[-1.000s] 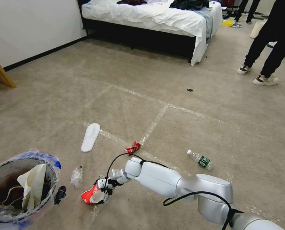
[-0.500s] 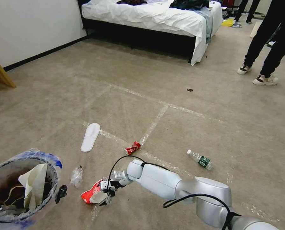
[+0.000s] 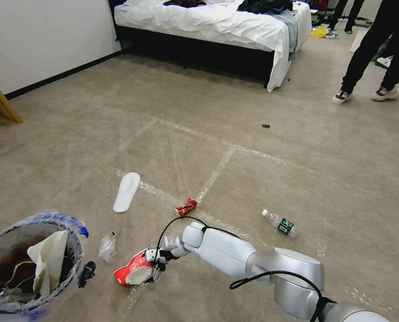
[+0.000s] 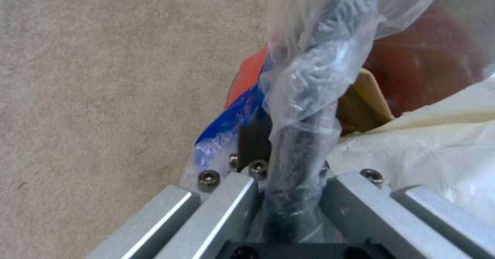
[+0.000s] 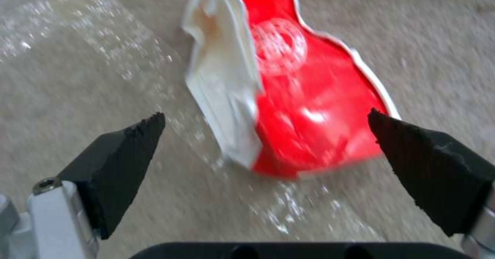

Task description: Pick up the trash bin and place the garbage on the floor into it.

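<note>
Right tool (image 5: 265,123), fingers spread, hovers over the crushed paper cup (image 3: 132,273) on the floor (image 3: 253,179). Left tool (image 4: 289,197) pinches the rim of the trash bin (image 3: 11,295), which holds crumpled paper (image 3: 49,264).

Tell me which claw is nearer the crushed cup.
Right. The right claw hangs open just over the cup on the floor; the left claw is off to the side, shut on the bin rim.
</note>
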`<state>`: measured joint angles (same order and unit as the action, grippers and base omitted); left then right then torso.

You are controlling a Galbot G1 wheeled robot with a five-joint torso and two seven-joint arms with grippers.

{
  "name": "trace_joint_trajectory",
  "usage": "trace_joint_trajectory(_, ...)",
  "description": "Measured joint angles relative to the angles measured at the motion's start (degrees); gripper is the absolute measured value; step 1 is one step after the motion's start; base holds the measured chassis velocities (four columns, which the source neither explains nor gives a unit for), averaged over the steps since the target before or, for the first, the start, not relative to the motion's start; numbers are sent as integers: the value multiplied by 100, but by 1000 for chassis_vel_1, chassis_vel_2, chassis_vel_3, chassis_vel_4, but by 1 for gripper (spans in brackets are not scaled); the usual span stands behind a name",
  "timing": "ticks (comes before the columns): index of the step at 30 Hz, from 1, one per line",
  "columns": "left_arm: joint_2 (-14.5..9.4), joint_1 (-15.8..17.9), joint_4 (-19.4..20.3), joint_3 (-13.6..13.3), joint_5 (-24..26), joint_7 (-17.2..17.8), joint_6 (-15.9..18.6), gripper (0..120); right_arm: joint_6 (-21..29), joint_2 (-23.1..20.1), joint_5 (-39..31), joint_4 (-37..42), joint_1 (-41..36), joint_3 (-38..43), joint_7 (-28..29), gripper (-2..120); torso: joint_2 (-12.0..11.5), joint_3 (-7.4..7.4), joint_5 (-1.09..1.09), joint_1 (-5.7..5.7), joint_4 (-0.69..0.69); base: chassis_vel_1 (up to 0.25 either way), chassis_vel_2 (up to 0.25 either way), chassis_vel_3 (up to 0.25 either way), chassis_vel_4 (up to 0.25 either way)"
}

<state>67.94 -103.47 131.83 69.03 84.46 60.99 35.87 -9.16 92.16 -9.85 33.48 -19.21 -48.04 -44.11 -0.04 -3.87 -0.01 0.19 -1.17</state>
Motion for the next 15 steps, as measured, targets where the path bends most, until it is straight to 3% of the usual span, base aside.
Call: trace_joint_trajectory(15,-3,101,-112,-157,-97,-54,-12,0,-84,-1,64,-261,53,180,-6,100,0,0,0,0,0,0,0,0,0)
